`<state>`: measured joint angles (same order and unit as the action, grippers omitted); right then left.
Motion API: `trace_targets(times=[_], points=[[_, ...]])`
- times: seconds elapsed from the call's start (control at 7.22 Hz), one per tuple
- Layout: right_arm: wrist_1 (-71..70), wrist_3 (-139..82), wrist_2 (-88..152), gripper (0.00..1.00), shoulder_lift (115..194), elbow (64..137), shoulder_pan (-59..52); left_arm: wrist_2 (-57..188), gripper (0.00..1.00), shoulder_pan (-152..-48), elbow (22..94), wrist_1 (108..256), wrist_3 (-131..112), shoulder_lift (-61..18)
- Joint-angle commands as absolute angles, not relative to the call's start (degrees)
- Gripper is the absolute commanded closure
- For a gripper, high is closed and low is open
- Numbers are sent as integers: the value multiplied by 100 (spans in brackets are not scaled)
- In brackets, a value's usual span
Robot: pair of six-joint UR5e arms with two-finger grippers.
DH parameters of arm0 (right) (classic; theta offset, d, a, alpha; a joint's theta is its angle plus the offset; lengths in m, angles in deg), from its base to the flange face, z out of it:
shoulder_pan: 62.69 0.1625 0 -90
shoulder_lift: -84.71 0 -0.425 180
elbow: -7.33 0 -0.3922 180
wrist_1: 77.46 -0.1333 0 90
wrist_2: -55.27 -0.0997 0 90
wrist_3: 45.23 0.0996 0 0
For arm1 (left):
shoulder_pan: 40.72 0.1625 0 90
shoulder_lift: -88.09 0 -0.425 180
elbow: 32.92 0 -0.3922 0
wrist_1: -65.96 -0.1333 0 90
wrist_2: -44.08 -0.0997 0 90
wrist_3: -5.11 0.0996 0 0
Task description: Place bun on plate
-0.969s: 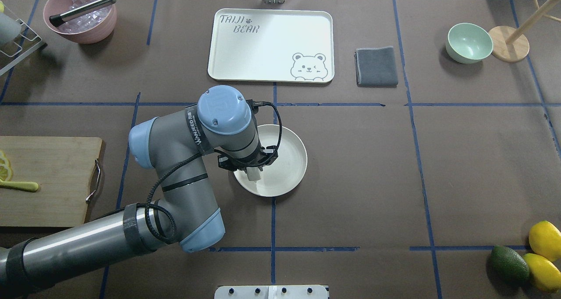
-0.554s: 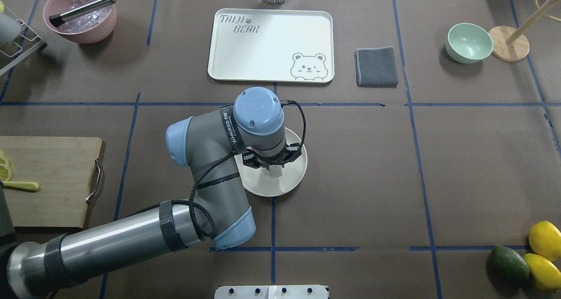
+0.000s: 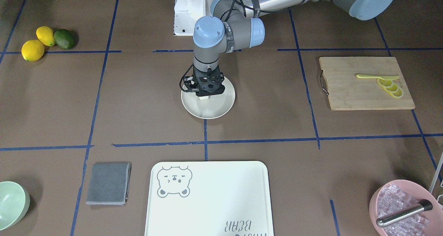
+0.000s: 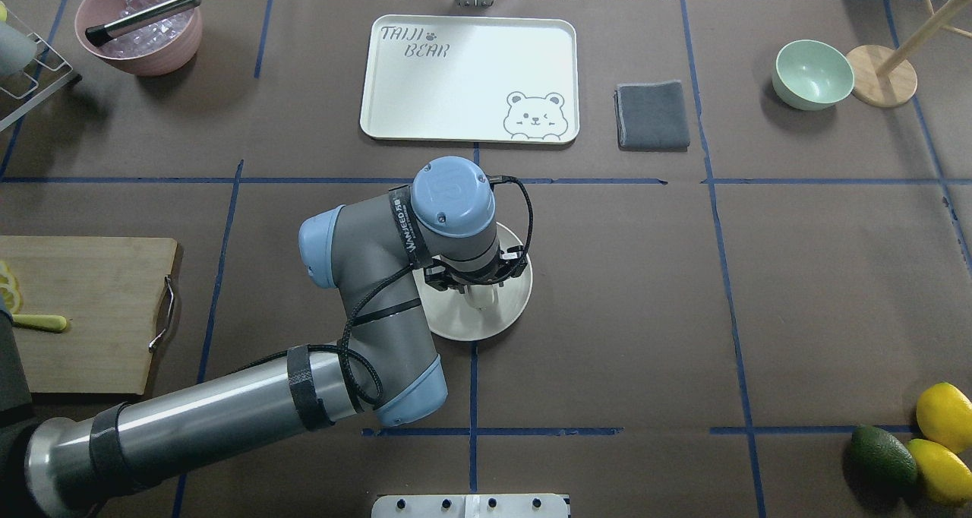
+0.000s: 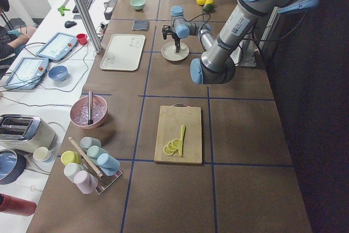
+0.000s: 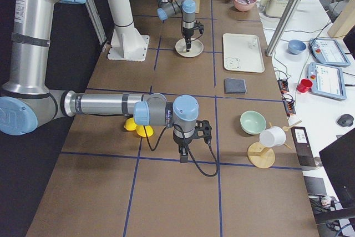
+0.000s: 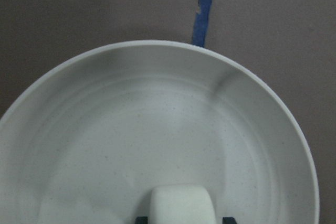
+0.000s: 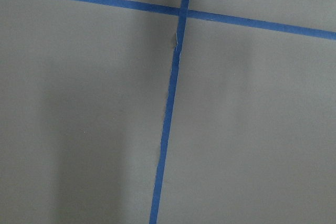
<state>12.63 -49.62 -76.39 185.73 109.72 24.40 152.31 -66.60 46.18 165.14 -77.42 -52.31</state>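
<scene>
Brown bench (image 4: pixel 645 290) was gridded with blue tape. Left tool (image 4: pixel 478 293) pointed straight down over the plate (image 4: pixel 454 325), opening around the bun (image 3: pixel 204 98). Left wrist view showed the bun's white top at the bottom edge of the frame, dark bits of the tool on either side and plate filling most of the rest. In the overhead view the bun was over the plate's middle, a touch toward 6 o'clock. Could not tell whether the bun touched the plate floor or hung just above it. Plate lay mid-bench, over a tape line.

Right tool (image 6: pixel 183 157) showed only in the right-side view, pointing down at bare bench. Could not tell how far open it was. Its wrist camera gave only tape lines.

From the plate, overhead view:
- bear-print tray (image 4: pixel 471 77) at 12 o'clock
- grey cloth (image 4: pixel 651 115) between 1 and 2 o'clock
- mint bowl (image 4: pixel 811 74) at 2 o'clock
- two lemons (image 4: pixel 942 415) and an avocado (image 4: pixel 881 457) at 4 o'clock, at the bench corner
- cutting board (image 4: pixel 83 313) at 9 o'clock, with lemon slices (image 3: pixel 391 87) on it
- pink bowl (image 4: pixel 140 28) of ice at 10 o'clock
</scene>
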Motion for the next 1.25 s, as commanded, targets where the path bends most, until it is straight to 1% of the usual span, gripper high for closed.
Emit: trace_targets(times=[0.0, 0.14, 0.28, 0.55, 0.69, 0.83, 1.11], points=[[1262, -4953, -7639, 0, 18570, 10972, 2441, 15262, 0, -6770, 4940, 16327, -7707, -5140], [1262, -4962, -7639, 0, 18570, 10963, 2432, 15271, 0, -6823, 5526, 15786, -7367, -4939], [1262, -4953, -7639, 0, 18561, 10955, 2441, 15272, 0, -6902, 6411, 15224, -6851, -4433], [1262, -4953, -7648, 0, 18561, 10955, 2432, 15603, 0, -7374, 8221, 14631, -5265, -3020], [1262, -4953, -7648, 0, 18561, 10955, 2441, 16006, 0, -7864, 8856, 14577, -4263, -2099], [1262, -4962, -7648, 0, 18570, 10955, 2441, 16445, 0, -8513, 9167, 14585, -3452, -1359], [1262, -4962, -7648, 0, 18570, 10963, 2441, 17054, 0, -9910, 9171, 14585, -1249, -249]])
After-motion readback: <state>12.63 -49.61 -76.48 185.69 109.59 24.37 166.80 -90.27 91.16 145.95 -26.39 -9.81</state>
